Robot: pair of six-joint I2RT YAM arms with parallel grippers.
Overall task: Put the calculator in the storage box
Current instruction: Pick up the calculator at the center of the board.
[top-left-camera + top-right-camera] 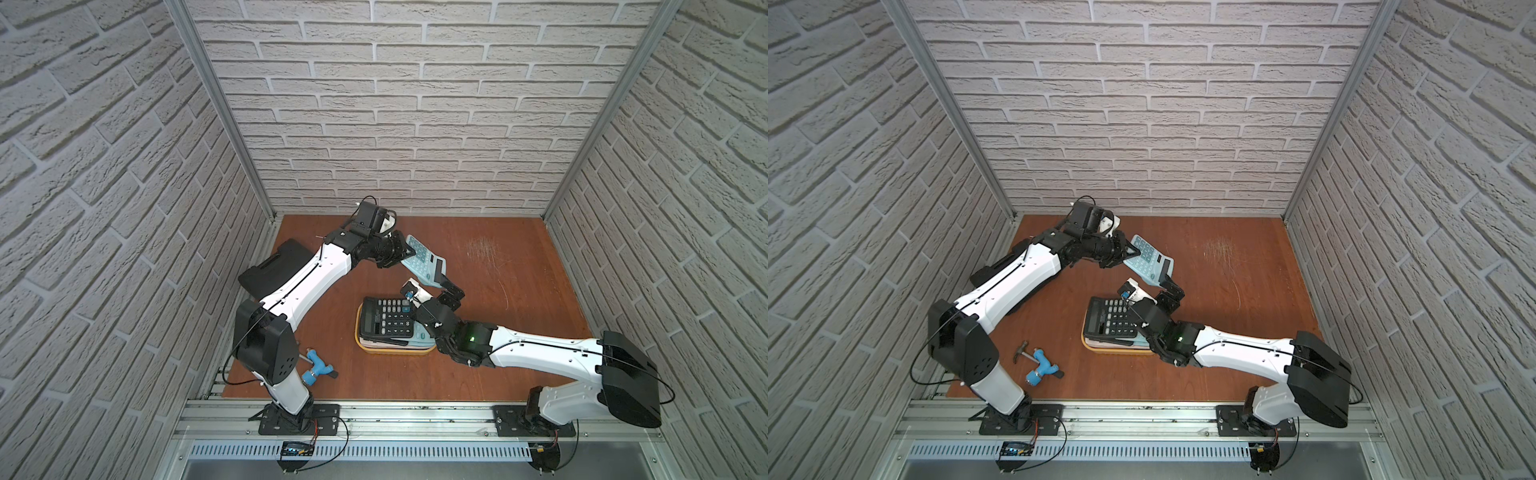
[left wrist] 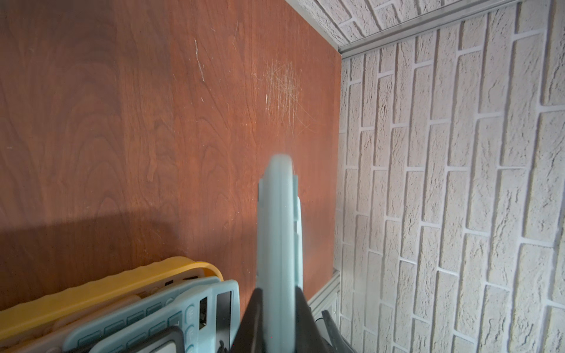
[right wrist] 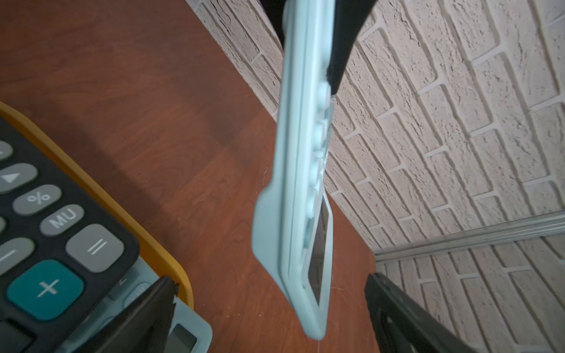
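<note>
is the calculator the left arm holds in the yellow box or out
Out. The light blue calculator hangs tilted in the left end effector, over the table, clear of the storage box.

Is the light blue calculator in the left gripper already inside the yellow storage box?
No, the left gripper holds the light blue calculator in the air, outside the yellow storage box.

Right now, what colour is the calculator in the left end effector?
Pale teal; the calculator shows best in a top view.
</note>
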